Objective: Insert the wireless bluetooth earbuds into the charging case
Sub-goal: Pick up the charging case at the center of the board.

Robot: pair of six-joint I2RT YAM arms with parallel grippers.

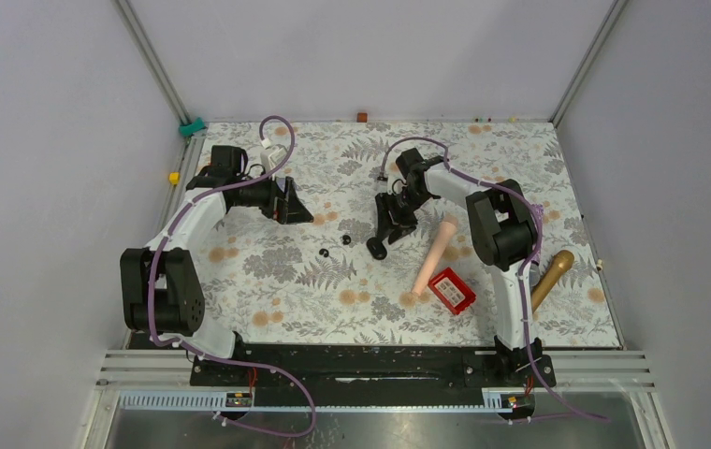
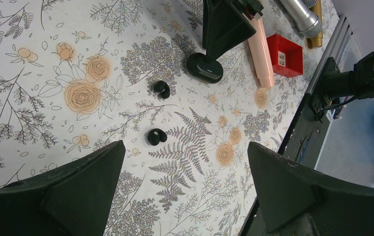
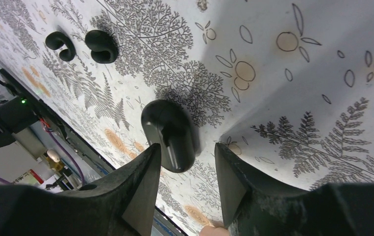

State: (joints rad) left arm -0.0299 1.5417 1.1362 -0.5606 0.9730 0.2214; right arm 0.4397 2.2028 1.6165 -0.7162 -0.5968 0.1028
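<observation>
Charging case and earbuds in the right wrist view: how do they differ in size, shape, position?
Size: the charging case is much bigger than the earbuds. Shape: the case is a smooth oval; the earbuds are small curled hooks. Position: the case lies between the fingers of the right gripper; the earbuds lie free beyond it. All are black and rest on the table.

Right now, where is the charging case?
In the top view, the charging case lies near the middle of the table at the right end effector, two earbuds just left of it, the pink cylinder to its right.
</observation>
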